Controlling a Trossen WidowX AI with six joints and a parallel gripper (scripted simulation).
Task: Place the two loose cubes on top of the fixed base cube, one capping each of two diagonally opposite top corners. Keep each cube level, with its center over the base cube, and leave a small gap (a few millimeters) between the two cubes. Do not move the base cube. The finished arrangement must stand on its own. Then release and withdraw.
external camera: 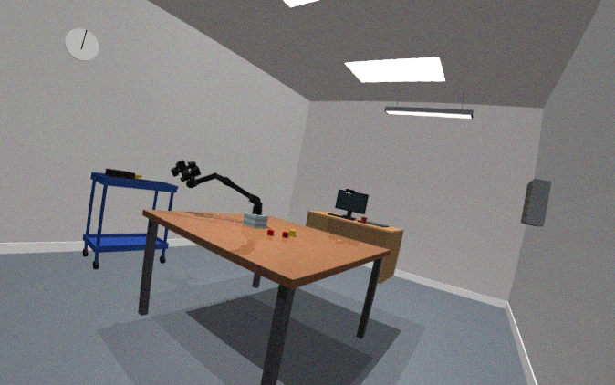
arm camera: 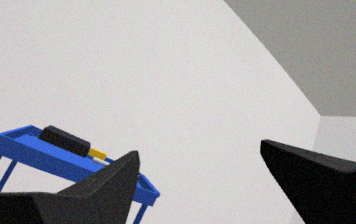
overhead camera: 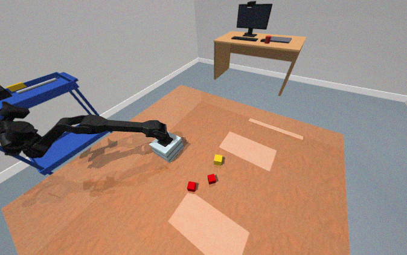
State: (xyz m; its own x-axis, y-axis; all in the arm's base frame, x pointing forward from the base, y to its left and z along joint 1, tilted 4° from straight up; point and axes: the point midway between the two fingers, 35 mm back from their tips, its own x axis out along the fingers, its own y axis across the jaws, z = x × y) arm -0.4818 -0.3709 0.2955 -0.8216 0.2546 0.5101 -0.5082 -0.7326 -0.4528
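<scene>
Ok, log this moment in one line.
gripper open, empty, raised, facing wall | red cubes, yellow cube apart on table, unstacked

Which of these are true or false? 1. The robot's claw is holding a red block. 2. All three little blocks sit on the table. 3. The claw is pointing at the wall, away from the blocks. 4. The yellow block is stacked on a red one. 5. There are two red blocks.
1. False: the gripper is open, with nothing between its fingers.
2. True: the yellow cube and the red cubes all rest on the table.
3. True: the wrist view shows only wall and the blue cart.
4. False: it stands alone, apart from both.
5. True.
</scene>
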